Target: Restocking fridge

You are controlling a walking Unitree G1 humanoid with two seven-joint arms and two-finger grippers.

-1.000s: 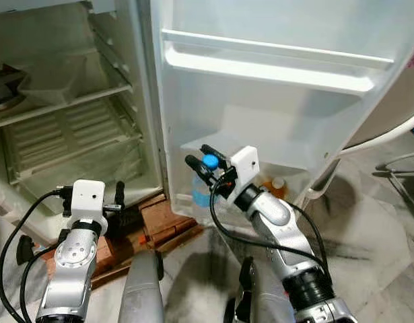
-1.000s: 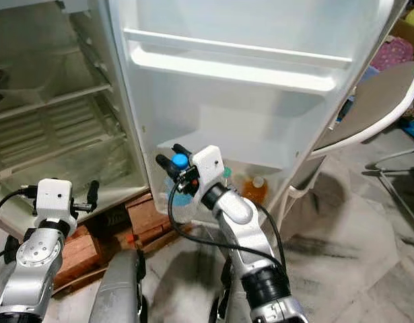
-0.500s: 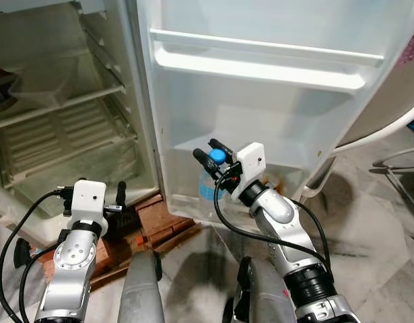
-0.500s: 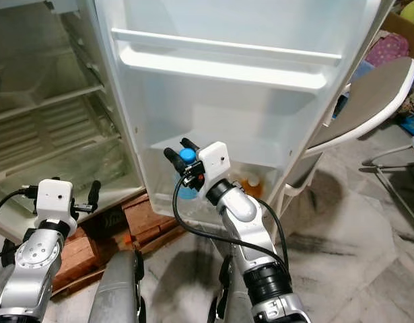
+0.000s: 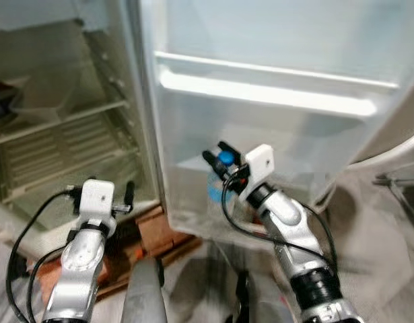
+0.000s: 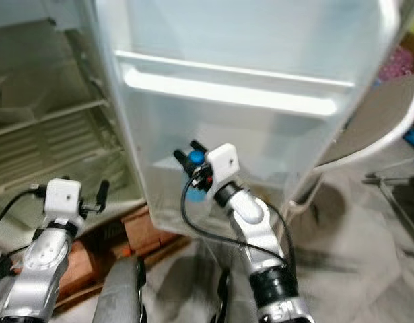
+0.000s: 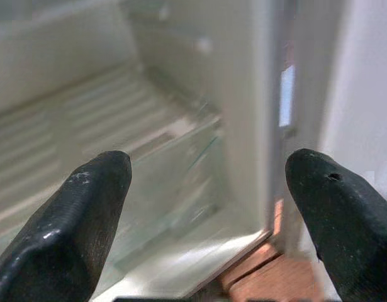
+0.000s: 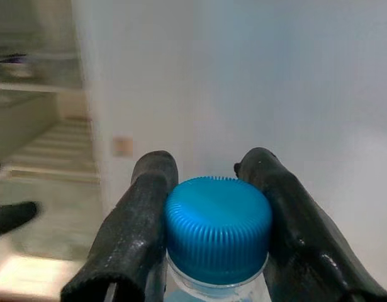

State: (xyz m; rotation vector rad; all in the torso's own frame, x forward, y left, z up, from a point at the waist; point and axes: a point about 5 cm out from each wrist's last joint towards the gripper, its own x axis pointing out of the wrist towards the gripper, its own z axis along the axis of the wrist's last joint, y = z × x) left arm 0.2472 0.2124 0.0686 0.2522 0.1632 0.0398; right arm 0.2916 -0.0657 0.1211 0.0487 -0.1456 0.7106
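White plastic of the open fridge door forms the backdrop, its shelf rail running across above the work. A water bottle with a blue cap is held up against the lower part of that door, above the bottom door bin. The right claw is clamped on the bottle's neck, one black finger pressed to each side of the cap. The right arm reaches forward and up from the elbow, wrist bent toward the door, its white camera block just behind the claw.

The left claw hovers low beside the fridge's open body, its fingers spread wide apart, facing the wire shelves; bricks lie on the floor below it.

Compared with a second ago, the bottle and right claw have shifted slightly at about the same height, and the orange bottles seen in the bin are now lost in blur. The head camera has shifted too.
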